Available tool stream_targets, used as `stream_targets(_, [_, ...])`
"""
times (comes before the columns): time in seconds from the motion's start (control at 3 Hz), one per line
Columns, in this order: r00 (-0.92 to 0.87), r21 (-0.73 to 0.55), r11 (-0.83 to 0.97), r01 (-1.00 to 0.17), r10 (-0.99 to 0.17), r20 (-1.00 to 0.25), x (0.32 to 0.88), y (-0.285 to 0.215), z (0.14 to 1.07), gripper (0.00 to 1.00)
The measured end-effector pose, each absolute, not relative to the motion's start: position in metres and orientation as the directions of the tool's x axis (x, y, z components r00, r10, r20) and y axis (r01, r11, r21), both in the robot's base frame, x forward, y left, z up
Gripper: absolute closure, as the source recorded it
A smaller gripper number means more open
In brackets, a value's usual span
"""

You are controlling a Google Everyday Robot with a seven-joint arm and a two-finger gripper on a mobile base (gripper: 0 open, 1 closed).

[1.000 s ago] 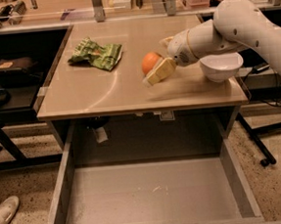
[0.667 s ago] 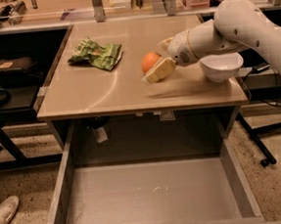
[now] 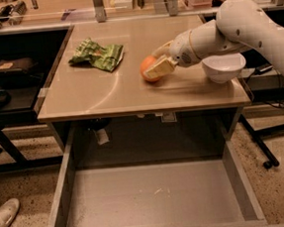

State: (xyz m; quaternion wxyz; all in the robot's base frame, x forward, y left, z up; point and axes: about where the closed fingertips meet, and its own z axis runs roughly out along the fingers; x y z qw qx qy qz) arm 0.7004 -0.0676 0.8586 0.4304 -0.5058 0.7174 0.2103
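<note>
Tan table [image 3: 130, 94] in a cluttered workroom: a round, bright orange [image 3: 147, 65] rests on the table right of its centre, clasped front and back by the gripper [image 3: 151, 64]. A crumpled green chip bag [image 3: 97, 54] lies towards the table's far left, a white bowl [image 3: 223, 67] near its right edge, an open drawer [image 3: 154, 196] below its front. The white arm [image 3: 243, 22] reaches in low from the table's right, passing over the bowl

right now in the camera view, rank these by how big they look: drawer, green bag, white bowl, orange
1. drawer, largest, but nearest the camera
2. green bag
3. white bowl
4. orange, smallest, with the tool at it
</note>
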Motion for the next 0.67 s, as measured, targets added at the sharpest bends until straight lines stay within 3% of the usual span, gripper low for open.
stream_targets(0.33, [-0.118, -0.134, 0.4, -0.907, -0.545, -0.83, 0.7004, -0.0675, 0.8586, 0.86])
stream_targets(0.67, [-0.118, -0.134, 0.4, -0.907, -0.545, -0.83, 0.7004, -0.0675, 0.8586, 1.0])
